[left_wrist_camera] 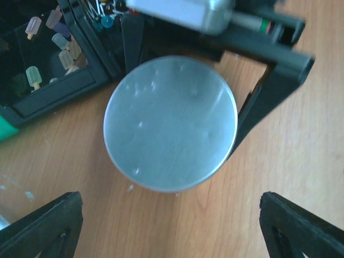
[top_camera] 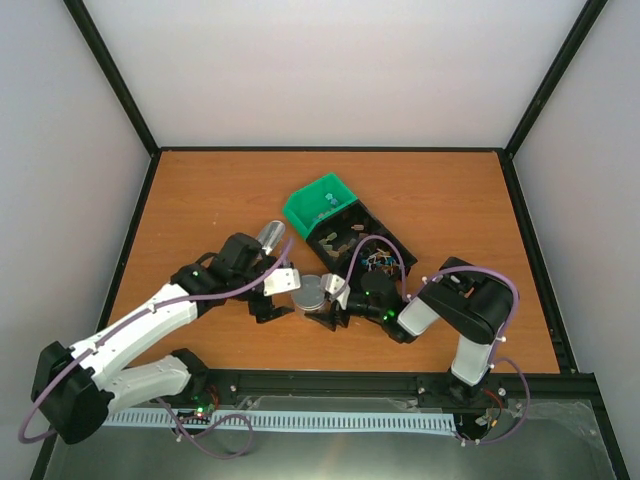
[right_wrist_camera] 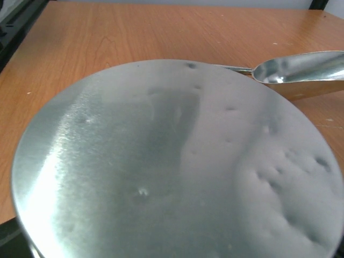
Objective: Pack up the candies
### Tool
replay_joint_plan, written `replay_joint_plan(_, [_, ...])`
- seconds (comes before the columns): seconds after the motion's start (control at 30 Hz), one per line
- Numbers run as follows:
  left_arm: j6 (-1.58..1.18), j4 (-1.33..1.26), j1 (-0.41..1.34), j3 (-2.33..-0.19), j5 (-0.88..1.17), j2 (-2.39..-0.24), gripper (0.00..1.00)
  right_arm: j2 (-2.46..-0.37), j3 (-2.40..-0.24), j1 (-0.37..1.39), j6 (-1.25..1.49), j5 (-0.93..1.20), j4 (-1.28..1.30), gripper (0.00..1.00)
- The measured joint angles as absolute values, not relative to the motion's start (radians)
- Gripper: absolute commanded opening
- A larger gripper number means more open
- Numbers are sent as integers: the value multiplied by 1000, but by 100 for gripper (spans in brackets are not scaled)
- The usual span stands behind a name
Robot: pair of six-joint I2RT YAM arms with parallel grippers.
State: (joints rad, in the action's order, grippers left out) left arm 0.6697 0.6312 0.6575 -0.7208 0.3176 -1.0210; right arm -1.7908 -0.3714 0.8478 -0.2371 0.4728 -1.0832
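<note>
A round silver tin [top_camera: 312,293] with its lid on stands on the table in front of the arms, so its contents are hidden. In the left wrist view the tin [left_wrist_camera: 171,122] lies beyond my left gripper [left_wrist_camera: 172,200], which is wide open and holds nothing. My right gripper [top_camera: 326,303] reaches in from the right, and its black fingers [left_wrist_camera: 269,91] sit against opposite sides of the tin. The lid [right_wrist_camera: 172,161] fills the right wrist view. A few small bright bits that look like candies [top_camera: 329,203] lie in the black tray.
A black compartment tray [top_camera: 372,238] sits behind the tin, next to the green bin; one compartment holds pastel lolly-shaped sweets [left_wrist_camera: 33,77]. A metal scoop [top_camera: 272,237] lies left of the tray, and shows beyond the lid [right_wrist_camera: 301,67].
</note>
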Motion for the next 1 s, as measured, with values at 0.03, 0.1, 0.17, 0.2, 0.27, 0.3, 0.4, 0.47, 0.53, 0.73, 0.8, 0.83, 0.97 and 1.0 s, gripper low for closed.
replay_joint_plan(0.03, [638, 628, 661, -737, 331, -1032, 96, -1791, -375, 848, -234, 464, -1079, 63])
replay_joint_plan(0.1, [581, 611, 673, -748, 347, -1048, 99, -1794, -382, 848, -226, 451, -1075, 63])
replay_joint_plan(0.17, [526, 593, 688, -748, 350, -1068, 100, -1800, -391, 849, -220, 440, -1073, 63])
replay_joint_plan(0.2, [496, 580, 694, -748, 350, -1082, 100, -1803, -397, 850, -219, 434, -1073, 63])
replay_joint_plan(0.27, [447, 553, 698, -748, 350, -1113, 100, -1806, -404, 854, -217, 421, -1071, 63])
replay_joint_plan(0.3, [418, 535, 699, -748, 349, -1132, 100, -1808, -407, 857, -216, 416, -1069, 63])
replay_joint_plan(0.4, [353, 482, 708, -748, 331, -1180, 100, -1816, -418, 864, -214, 403, -1068, 64])
replay_joint_plan(0.47, [328, 445, 714, -748, 311, -1202, 100, -1820, -423, 868, -209, 399, -1067, 64])
replay_joint_plan(0.53, [304, 411, 719, -747, 291, -1220, 100, -1822, -427, 871, -205, 395, -1066, 64])
replay_joint_plan(0.73, [284, 358, 722, -744, 284, -1248, 90, -1833, -437, 873, -204, 392, -1067, 71])
replay_joint_plan(0.8, [288, 349, 722, -743, 284, -1256, 87, -1834, -437, 872, -201, 391, -1068, 71])
replay_joint_plan(0.83, [292, 346, 723, -743, 284, -1257, 86, -1834, -437, 872, -200, 388, -1068, 71])
replay_joint_plan(0.97, [317, 343, 723, -743, 286, -1257, 86, -1834, -437, 872, -197, 381, -1068, 72])
replay_joint_plan(1.0, [327, 340, 723, -743, 292, -1255, 88, -1834, -437, 872, -197, 381, -1069, 72])
